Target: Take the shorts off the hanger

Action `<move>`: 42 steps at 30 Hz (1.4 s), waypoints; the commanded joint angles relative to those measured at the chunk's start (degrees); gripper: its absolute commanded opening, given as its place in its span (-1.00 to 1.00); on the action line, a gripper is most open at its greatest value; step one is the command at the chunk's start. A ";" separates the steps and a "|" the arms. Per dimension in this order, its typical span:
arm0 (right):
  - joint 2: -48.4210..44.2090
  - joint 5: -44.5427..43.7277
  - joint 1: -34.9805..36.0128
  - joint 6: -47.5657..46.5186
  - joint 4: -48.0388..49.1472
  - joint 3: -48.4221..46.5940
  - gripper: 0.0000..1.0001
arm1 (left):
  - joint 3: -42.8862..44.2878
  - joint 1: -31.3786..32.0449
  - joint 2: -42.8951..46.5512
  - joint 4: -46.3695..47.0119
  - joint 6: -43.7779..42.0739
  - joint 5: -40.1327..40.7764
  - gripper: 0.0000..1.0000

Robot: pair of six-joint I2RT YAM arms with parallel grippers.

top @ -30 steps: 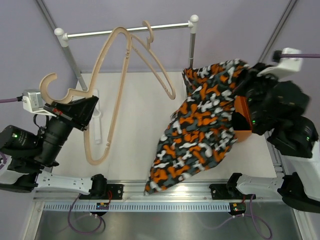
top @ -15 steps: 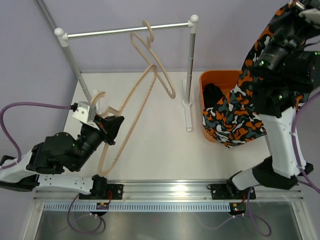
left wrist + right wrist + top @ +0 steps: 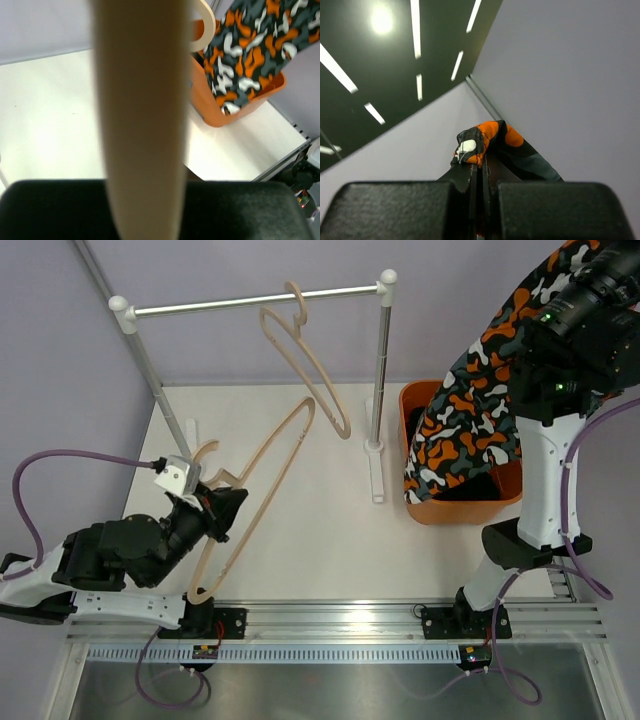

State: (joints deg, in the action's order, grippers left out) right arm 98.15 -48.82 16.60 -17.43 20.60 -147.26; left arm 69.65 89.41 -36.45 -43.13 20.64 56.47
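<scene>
My right gripper [image 3: 481, 167] is shut on a bunched edge of the orange, black, grey and white patterned shorts [image 3: 475, 410]. It holds them high at the far right, and they hang down over the orange bin [image 3: 460, 512]. Dark cloth, likely the black shorts [image 3: 478, 487], lies in the bin. My left gripper [image 3: 222, 508] is shut on a bare wooden hanger [image 3: 270, 455], held slanting above the table's left side. In the left wrist view the hanger [image 3: 142, 100] fills the middle, with the shorts [image 3: 255, 45] and the bin [image 3: 210, 107] beyond it.
A second bare wooden hanger [image 3: 310, 370] hangs on the metal rail [image 3: 250, 302] of the clothes rack. The rack's right post [image 3: 380, 370] stands just left of the bin. The white table [image 3: 320, 530] ends at a metal track in front.
My right gripper carried the patterned shorts up and right over the bin. My left gripper drew the bare hanger down.
</scene>
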 commanded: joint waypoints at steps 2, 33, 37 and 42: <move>2.83 3.99 -2.27 6.08 10.16 -7.68 -1.00 | -1.09 0.24 -1.17 1.21 1.07 -1.54 -1.00; -21.50 11.45 -4.74 54.05 -30.36 77.62 -1.00 | 3.47 0.24 1.99 -0.19 0.19 2.33 -1.00; -24.22 15.15 -4.74 60.75 -30.35 89.76 -1.00 | 7.77 0.24 2.08 -1.69 -1.13 3.73 -1.00; -30.20 16.82 -4.82 66.73 -29.48 101.19 -0.65 | 13.58 0.24 0.06 -3.79 -2.80 8.64 -1.00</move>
State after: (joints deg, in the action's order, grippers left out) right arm 74.19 -33.28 12.21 41.65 -9.87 -49.12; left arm 79.61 89.41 -35.03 -46.89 19.05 59.37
